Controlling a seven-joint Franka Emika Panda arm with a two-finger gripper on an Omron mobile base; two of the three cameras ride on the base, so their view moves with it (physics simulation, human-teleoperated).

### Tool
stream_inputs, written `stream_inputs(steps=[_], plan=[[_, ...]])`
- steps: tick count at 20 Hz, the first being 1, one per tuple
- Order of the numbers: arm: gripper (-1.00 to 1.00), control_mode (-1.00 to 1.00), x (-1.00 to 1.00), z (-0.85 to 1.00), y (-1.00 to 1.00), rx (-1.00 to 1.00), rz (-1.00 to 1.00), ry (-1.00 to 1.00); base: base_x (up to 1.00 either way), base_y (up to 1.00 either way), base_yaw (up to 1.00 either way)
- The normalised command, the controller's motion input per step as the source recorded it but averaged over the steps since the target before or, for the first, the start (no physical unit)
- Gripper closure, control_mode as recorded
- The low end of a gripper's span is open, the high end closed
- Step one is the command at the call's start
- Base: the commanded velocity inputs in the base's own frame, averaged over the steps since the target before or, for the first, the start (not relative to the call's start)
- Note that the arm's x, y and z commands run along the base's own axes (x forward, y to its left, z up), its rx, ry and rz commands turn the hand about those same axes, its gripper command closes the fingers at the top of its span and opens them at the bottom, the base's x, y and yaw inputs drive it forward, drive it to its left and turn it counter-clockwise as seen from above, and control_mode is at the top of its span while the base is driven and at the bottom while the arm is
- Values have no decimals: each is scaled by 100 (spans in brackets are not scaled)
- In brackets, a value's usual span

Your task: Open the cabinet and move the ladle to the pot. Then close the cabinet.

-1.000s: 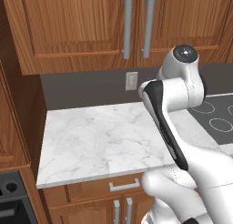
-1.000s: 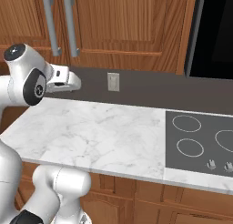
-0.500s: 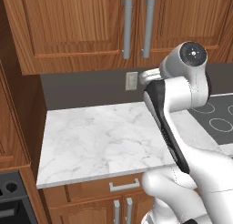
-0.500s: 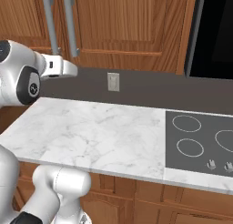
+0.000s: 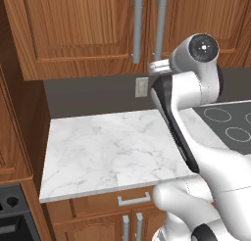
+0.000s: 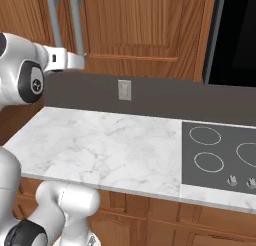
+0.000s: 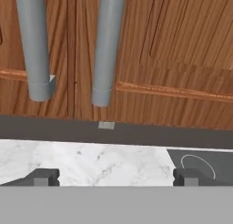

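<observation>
The cabinet [image 5: 88, 29] hangs on the wall above the counter [image 5: 108, 152], both doors shut. Its two grey bar handles stand upright side by side at the centre seam: the left handle [image 5: 138, 29] and the right handle [image 5: 160, 27].

The arm is raised to the level of the cabinet's lower edge. The gripper [image 6: 80, 61] points at the bottom of the doors, just below the lower ends of the handles. In the right base view its white hand sits across the feet of both handles; whether it touches cannot be told.

In the hand view the fingertips [image 7: 43, 176] stand wide apart at the bottom edge, with nothing between them. The jaws are open and hold nothing. The same view looks straight at the two handle ends, with the door seam between them and the dark backsplash [image 7: 136, 132] below.

A wall outlet [image 6: 124, 89] sits on the backsplash under the cabinet. The cooktop [image 6: 220, 152] lies flush in the counter to the right, its burner rings bare.
</observation>
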Motion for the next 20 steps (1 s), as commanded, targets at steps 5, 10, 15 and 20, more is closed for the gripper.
stream_inputs(steps=[5, 10, 15, 20], plan=[[-100, -100, 34, 29, 0, 3, -3, 0, 0, 0, 0], [-100, -100, 40, 26, 0, 6, 0, 0, 0, 0, 0], [-100, -100, 38, 17, 0, 8, 0, -1, 0, 0, 0], [-100, -100, 25, 3, 0, 7, 0, -8, 0, 0, 0]])
